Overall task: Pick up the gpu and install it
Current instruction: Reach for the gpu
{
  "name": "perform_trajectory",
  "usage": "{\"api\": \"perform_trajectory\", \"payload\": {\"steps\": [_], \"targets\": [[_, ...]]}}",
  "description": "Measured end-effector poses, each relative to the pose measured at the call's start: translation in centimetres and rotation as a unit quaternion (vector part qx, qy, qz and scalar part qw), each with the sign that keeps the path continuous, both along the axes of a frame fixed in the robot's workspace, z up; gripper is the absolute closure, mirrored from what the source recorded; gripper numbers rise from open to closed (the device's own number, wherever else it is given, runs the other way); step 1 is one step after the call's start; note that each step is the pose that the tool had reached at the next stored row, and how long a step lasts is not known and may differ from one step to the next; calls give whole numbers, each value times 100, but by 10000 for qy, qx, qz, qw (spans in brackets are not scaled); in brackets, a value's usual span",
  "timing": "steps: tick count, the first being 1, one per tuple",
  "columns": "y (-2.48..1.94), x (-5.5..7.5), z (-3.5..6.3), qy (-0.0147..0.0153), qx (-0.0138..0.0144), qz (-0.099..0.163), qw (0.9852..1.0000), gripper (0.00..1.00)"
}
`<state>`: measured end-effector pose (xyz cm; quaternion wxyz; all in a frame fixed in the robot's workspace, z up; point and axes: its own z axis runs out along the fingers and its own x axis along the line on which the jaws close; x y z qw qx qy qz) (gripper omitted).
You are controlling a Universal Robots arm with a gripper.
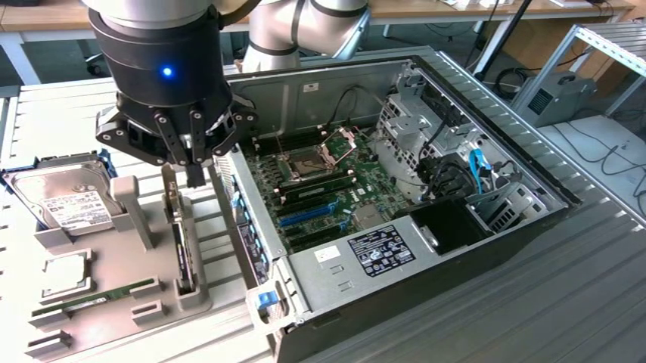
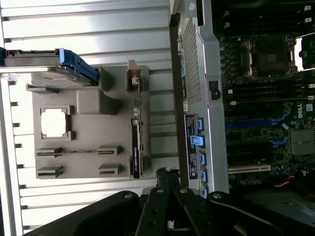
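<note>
**Desk:** What does the frame show?

**Photographer:** A robot arm's hand [image 1: 190, 172] hangs over a grey parts holder [image 1: 111, 265] on the bench [image 1: 565, 318], just beside an open computer case [image 1: 404, 249]. The hand is closed. It carries nothing that I can see.

**Desk:** And the graphics card?

**Photographer:** The graphics card [image 1: 180, 249] stands on edge in the holder's slot nearest the case, with its pale bracket end toward the hand. The wrist view has the same card [image 2: 137, 147] upright in its slot, and the hand [image 2: 165, 174] near one end of it. The hard drive [image 1: 66, 200] sits well apart, on the holder's far side.

**Desk:** How would it handle?

**Photographer:** By its looks it is light and stiff, a thin board that will not sag (though it is probably fragile). The smooth faces could slip in a loose hold. I judge the safest hold is across the two flat faces at the upper edge, about midway along. That keeps clear of the bracket and of the lower edge seated in the slot. The motherboard [image 1: 333, 189] lies exposed inside the case.
</note>
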<state>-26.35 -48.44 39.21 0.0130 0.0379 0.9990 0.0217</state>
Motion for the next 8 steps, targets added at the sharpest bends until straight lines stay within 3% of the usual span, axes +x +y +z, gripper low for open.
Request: {"api": "perform_trajectory", "payload": {"steps": [8], "targets": [[-64, -1, -2, -1, 1, 0, 10000, 89]]}}
